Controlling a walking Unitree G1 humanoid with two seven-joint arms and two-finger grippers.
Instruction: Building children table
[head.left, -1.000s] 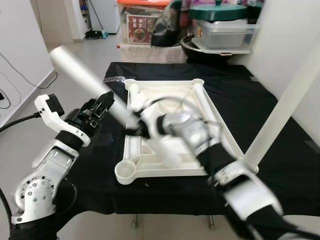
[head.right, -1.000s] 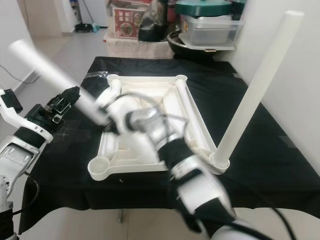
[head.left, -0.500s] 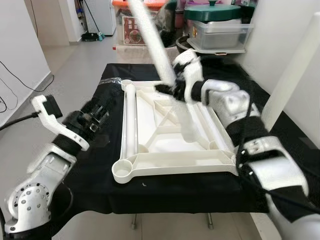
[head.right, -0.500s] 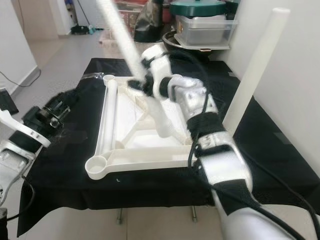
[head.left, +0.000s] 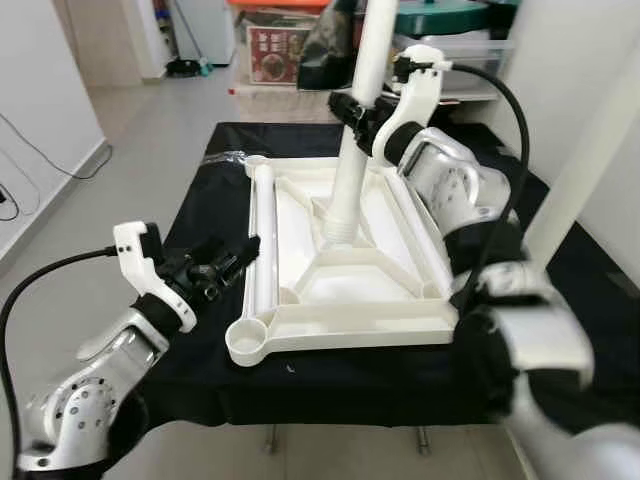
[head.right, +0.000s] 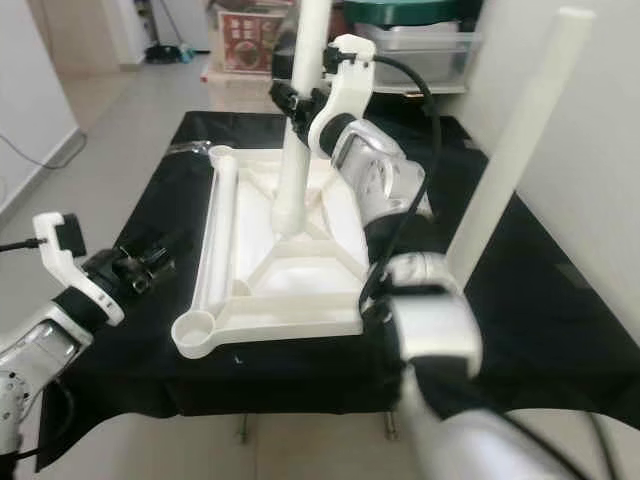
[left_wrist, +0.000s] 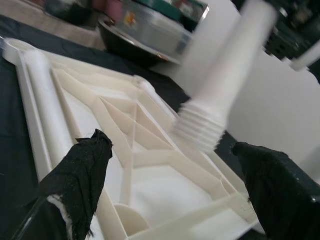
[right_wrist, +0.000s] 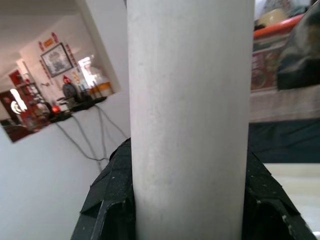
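Risk of cross-threading: long white plastic table leg with a threaded end (head.left: 352, 160) hangs tilted over the middle ribs of the upturned white plastic tabletop (head.left: 345, 300), not over a corner socket; pushed down at that angle, I judge the thread would bite crooked or skid off a rib.
Risk of slip: right gripper (head.left: 362, 112) clamps the leg high on its smooth shaft, far above the threaded end, so any sideways knock could swing the lower end like a lever.
Risk of collision: second white leg standing upright (head.right: 510, 150) in the near right corner sits at the right edge of the frame, close to the silver forearm; a wide swing could strike it.
Risk of sliding base: tabletop lies loose on the black cloth-covered table (head.left: 200, 330), unheld, and could shift under a turning force.
Right arm pose: reaching up and forward to upper centre of the frame, wrist bent, black fingers (right_wrist: 112, 200) closed around the leg on both sides.
Left arm pose: low at lower left of the frame, elbow bent, left gripper (head.left: 228, 262) just beside the tabletop's left rail, fingers (left_wrist: 82, 165) spread wide, holding nothing.
Open target: round empty corner socket (head.left: 248, 342) at lower left of the tabletop, near the left gripper.
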